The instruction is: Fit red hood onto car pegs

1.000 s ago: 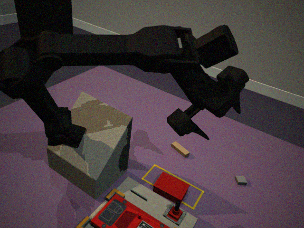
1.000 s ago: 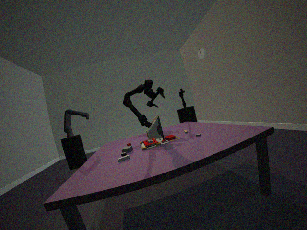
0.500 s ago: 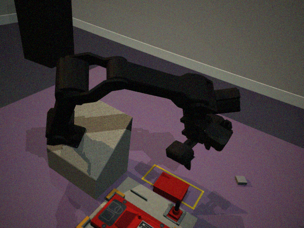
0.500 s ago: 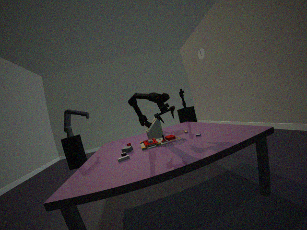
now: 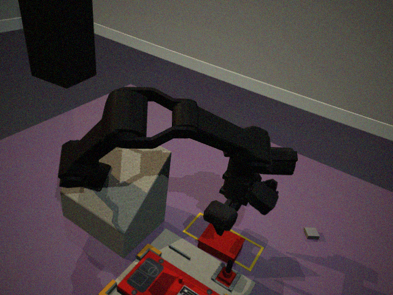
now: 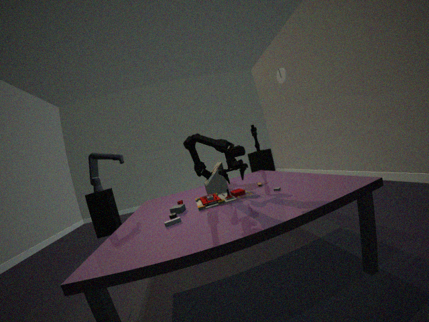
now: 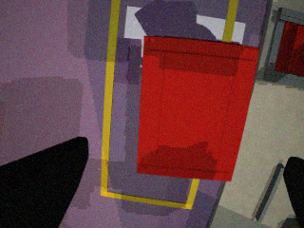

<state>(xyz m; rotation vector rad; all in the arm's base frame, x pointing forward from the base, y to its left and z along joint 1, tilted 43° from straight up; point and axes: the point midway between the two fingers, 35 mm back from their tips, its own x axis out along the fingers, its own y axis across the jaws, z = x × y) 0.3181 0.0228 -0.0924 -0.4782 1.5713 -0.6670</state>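
The hood [image 7: 198, 109] fills the middle of the wrist view as a plain red rectangle with a flat roof, a darker band along its far edge and a dark shadow blot at its near edge. It lies on the purple table [image 7: 45, 38] inside a yellow outline [image 7: 113, 89], shifted toward the outline's right side so that its right edge runs past the outline there. The corner holes cannot be made out in any view.

The gripper [image 7: 174, 216] hangs above the hood with its jaws spread wide and nothing between them. The wrist view shows both dark fingers, one at each lower corner of the frame, well apart and clear of the red shell.

The top view shows what the wrist view cuts off. There the hood [image 5: 221, 243] appears as a low red box, with one finger tip pointing down just above its far-left corner; whether it touches cannot be told. Nearer the camera lies the car chassis [image 5: 155, 279], red with a dark engine block [image 5: 145, 274], on a grey jig [image 5: 202, 263]. A small grey block [image 5: 311, 233] sits well apart to the right. Behind stands the tan wedge-shaped pedestal [image 5: 133, 190] that bears the arm's base.

The exterior view is distant: the arm [image 6: 211, 152] bends down over the table's far side, and the hood [image 6: 237, 192] is only a small red patch beside the jig.
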